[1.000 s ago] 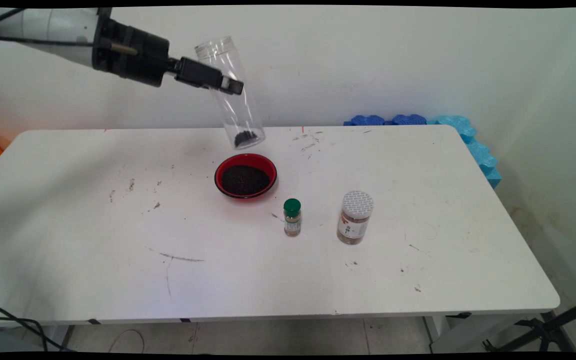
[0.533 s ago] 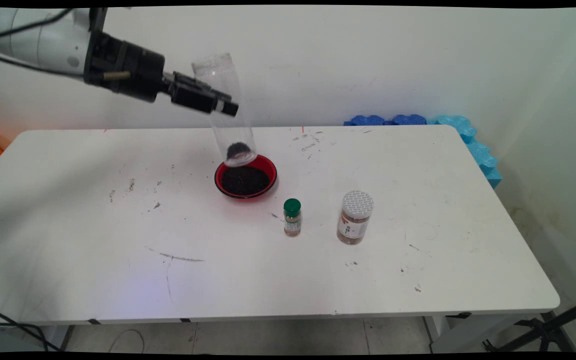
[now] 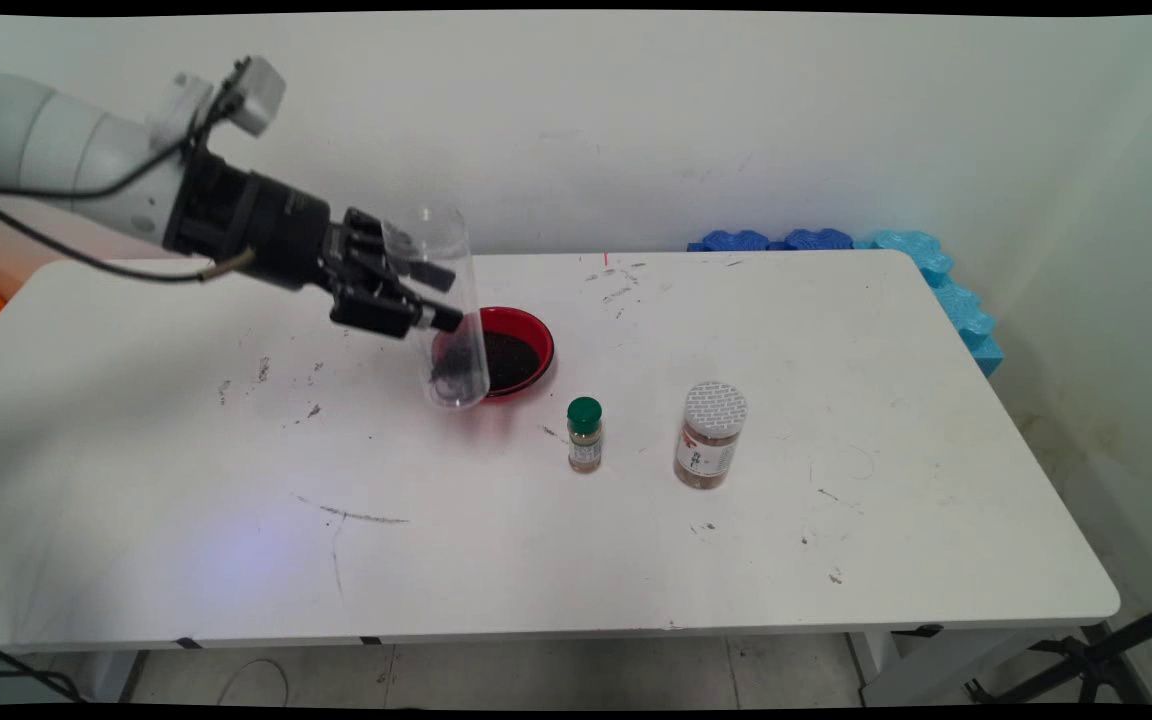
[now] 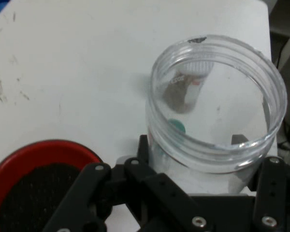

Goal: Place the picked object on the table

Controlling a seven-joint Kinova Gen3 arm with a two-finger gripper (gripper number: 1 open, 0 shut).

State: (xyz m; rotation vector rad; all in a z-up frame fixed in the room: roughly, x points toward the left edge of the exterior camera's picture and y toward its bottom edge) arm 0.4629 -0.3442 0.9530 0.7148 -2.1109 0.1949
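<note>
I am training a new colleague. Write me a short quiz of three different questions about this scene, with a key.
1. True or false: the gripper holds a clear jar.
2. What colour is the bowl behind the jar? A) blue B) red C) yellow
3. Fill in: the small bottle has a ___ cap.

Key:
1. True; the jaws are shut on it.
2. B
3. green
</note>
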